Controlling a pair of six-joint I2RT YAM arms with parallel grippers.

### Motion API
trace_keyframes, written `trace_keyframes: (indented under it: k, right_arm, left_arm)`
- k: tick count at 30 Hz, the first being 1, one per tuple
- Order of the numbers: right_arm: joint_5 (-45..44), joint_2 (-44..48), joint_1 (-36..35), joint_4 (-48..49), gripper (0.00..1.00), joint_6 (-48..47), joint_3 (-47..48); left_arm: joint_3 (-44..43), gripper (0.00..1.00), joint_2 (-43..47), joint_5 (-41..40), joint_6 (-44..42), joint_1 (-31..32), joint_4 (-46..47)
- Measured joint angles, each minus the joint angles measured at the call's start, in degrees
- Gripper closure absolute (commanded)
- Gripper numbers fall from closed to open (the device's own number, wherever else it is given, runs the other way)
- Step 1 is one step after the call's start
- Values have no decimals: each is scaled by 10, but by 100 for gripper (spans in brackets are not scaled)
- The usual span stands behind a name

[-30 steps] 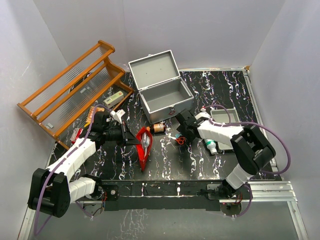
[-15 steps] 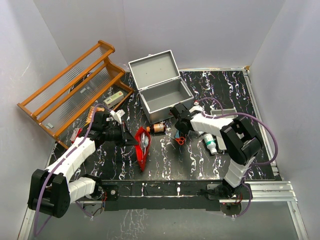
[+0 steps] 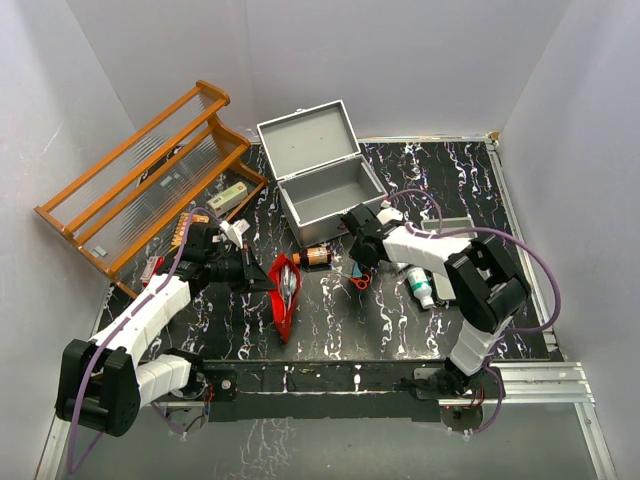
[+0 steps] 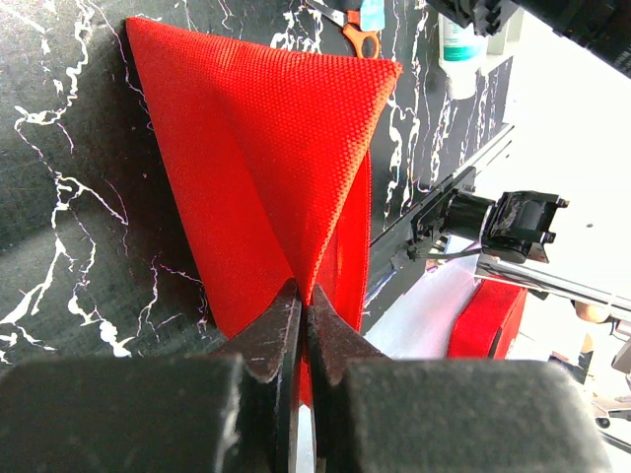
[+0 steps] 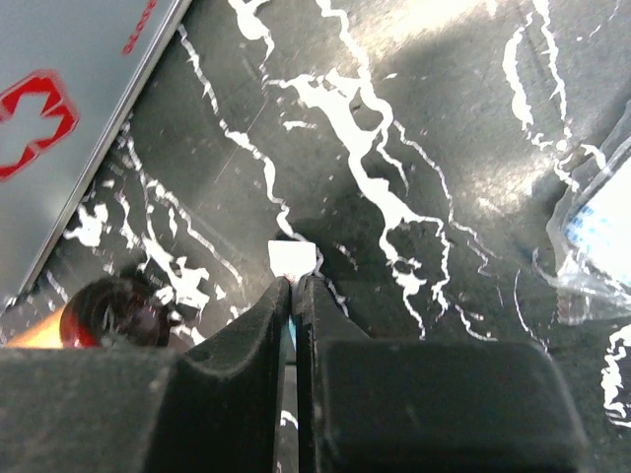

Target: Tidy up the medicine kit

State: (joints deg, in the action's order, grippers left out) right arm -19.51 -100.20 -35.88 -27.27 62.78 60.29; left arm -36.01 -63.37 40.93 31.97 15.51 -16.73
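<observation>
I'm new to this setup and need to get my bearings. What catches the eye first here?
The red pouch, near the middle of the table, stands out, pinched along one edge by the shut left gripper. Behind it the grey medicine kit stands with its lid open, and an orange wooden rack fills the far left.

Top view: even, diffuse light from above, white walls bright, only short soft shadows around the medicine kit, all sharp. Right wrist: the kit's wall looks soft and smeared, washed-out glare on the tabletop right of the kit, bottom foreground out of focus. Left wrist: red pouch crisp and saturated, far background overexposed white.
</observation>
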Motion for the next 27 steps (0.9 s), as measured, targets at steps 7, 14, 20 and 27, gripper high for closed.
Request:
trace_keyframes:
  k: [7,14,20,27]
  right_arm:
    - [71,89,0,-7,100,-32,-11]
    - [133,183,-46,24,100,3,-17]
    - [95,202,-147,45,100,60,-14]
    - [57,177,-204,46,100,120,22]
  left_arm:
    - [0,100,0,0,0,0,0]
    - [0,100,1,-7,3,0,6]
    - [0,100,1,-13,7,0,9]
    - [0,100,2,-14,17,1,16]
